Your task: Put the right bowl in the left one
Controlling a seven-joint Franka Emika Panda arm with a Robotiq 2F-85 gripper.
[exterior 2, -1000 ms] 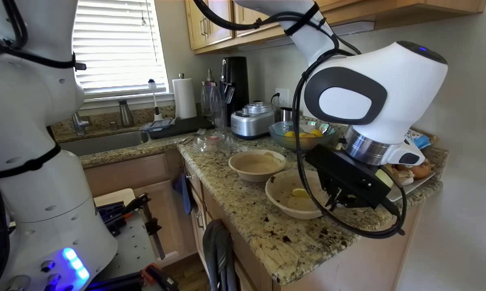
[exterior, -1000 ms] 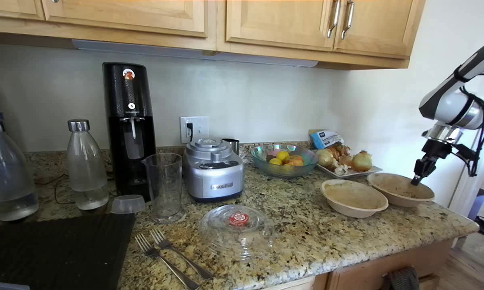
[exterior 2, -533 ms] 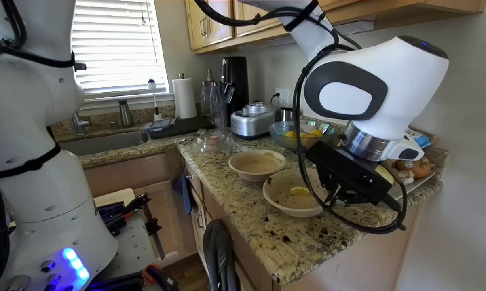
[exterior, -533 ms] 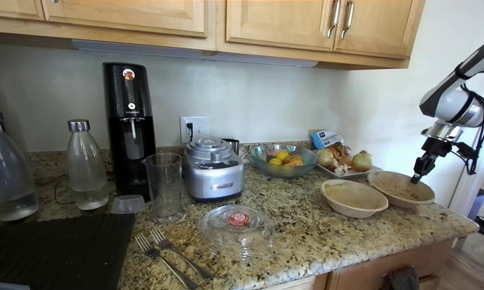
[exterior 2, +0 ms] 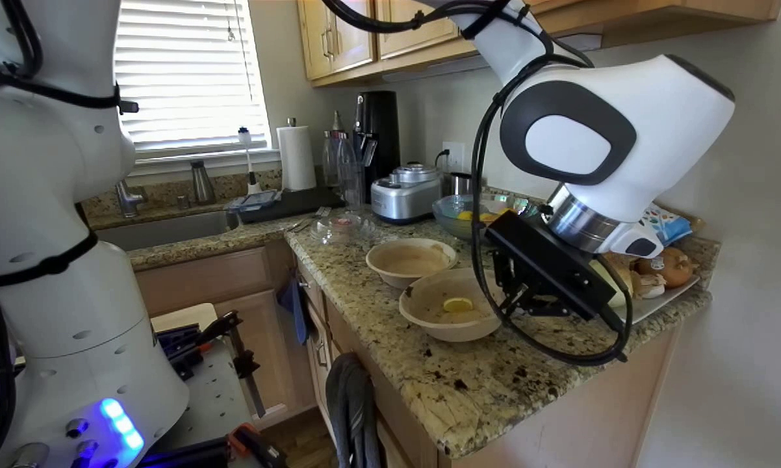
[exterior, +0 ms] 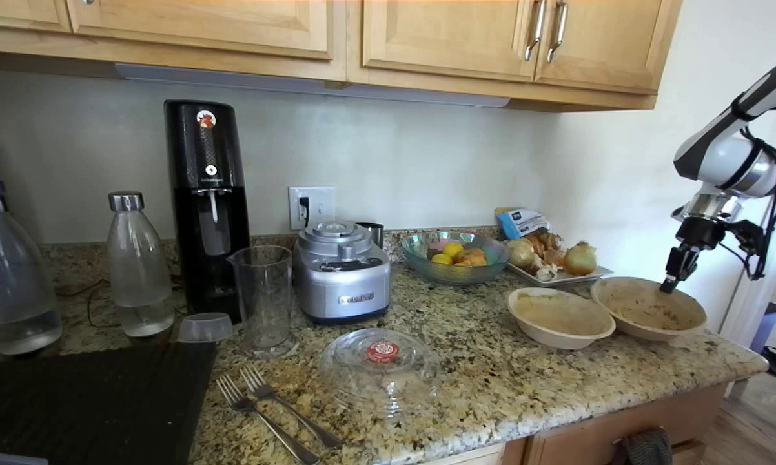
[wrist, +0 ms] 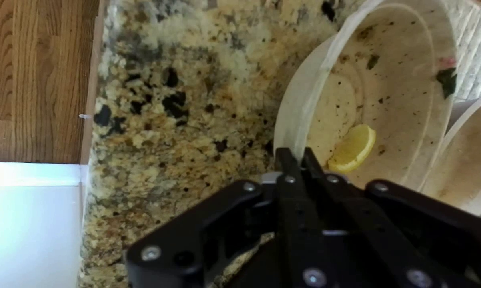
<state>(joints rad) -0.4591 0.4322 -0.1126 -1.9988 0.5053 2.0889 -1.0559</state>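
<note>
The right bowl is tan and shallow, with dark food bits and a lemon wedge inside. It shows in both exterior views and in the wrist view. My gripper is shut on its rim, one finger outside and one inside. In an exterior view the gripper comes down from above at the bowl's far side. The bowl looks tilted, its gripped side raised. The left bowl stands on the counter, touching or nearly touching the right bowl; it also shows in an exterior view and partly in the wrist view.
A glass bowl of fruit and a plate of onions stand behind. A clear plastic lid, forks and a food processor lie to the left. The counter edge is near.
My gripper has risen slightly and shifted toward the left bowl, carrying the right bowl's rim with it. The right bowl has tilted and moved, and the left bowl has slid a little away.
</note>
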